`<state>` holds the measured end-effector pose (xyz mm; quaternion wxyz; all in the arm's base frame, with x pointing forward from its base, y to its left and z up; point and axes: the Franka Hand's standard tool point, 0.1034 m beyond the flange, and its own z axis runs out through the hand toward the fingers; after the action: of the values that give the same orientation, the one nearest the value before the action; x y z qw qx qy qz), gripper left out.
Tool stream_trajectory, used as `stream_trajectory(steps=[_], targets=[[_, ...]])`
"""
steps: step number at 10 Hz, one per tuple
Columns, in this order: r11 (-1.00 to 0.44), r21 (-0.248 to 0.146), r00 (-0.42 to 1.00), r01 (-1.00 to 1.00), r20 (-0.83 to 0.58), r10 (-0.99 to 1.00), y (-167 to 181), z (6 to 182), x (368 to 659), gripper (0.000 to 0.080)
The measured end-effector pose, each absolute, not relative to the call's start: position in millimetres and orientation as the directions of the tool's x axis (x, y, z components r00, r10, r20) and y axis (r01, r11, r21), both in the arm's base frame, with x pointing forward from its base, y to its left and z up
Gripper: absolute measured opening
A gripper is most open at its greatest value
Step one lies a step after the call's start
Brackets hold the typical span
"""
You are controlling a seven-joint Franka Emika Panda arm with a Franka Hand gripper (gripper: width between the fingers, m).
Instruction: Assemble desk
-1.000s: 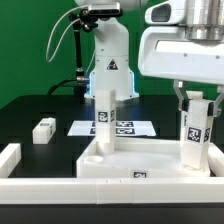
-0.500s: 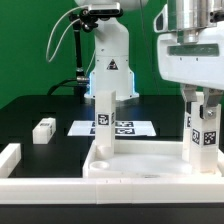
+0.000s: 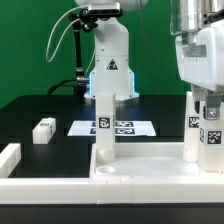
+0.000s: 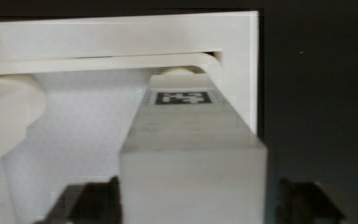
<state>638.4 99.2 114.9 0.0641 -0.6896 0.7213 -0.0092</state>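
We find the work at the fitting of the second leg. It stands upright between the jaws, its foot down in the tray, which lies on the black surface directly below the jaws.

The jaws are closed on the leg. In the wrist view the leg fills the middle, and a dark finger stands at each side with what looks like a thin gap. We judge that the jaws pinch the leg rather than merely flank it.

The first leg stands upright in the tray, well apart from the jaws toward the exterior view's left. A third leg lies loose on the surface, farther from the jaws on that same side. A fourth stands upright beside the second leg.

Next move, in our judgement: the jaws should let go and rise straight off the second leg without brushing it sideways, then cross to the loose leg.

Not established:
- The joint between the second leg and the tray is hidden by the tray's rim, so we cannot say whether the leg is fully seated.
- The tray's end beyond the jaws is cut off by the frame.
- The finger ends are dim and clipped in the wrist view.
- No fifth leg is in sight.
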Motion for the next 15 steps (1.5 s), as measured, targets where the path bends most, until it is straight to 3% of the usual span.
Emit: stream_trajectory(steps=[1, 2, 3, 4, 5, 9, 11, 12, 14, 15], targets=[[0.01, -0.104, -0.003, -0.995, -0.075, -0.997, 99.1, 114.5, 638.3, 0.0589], [-0.098, -0.12, 0.106, -0.988, -0.063, -0.992, 98.3, 114.3, 640.0, 0.0589], [-0.265, -0.132, 0.273, -0.955, -0.049, -0.961, 98.6, 113.2, 640.7, 0.0637], [-0.416, -0.114, 0.424, -0.902, -0.055, -0.904, 104.9, 112.3, 638.5, 0.0646], [-0.532, -0.12, 0.54, -0.838, -0.047, -0.84, 106.3, 111.0, 638.6, 0.0646], [-0.74, -0.12, 0.746, -0.662, -0.007, -0.666, 104.5, 110.7, 639.0, 0.0649], [-0.937, -0.091, 0.942, -0.336, -0.006, -0.337, 114.2, 107.6, 640.8, 0.0649], [-0.965, -0.092, 0.969, -0.245, -0.018, -0.245, 121.1, 108.4, 644.1, 0.0649], [-0.956, -0.091, 0.96, -0.28, -0.01, -0.28, 118.3, 107.6, 645.7, 0.0649], [-0.953, -0.092, 0.958, -0.287, -0.011, -0.287, 118.3, 107.6, 645.7, 0.0554]])
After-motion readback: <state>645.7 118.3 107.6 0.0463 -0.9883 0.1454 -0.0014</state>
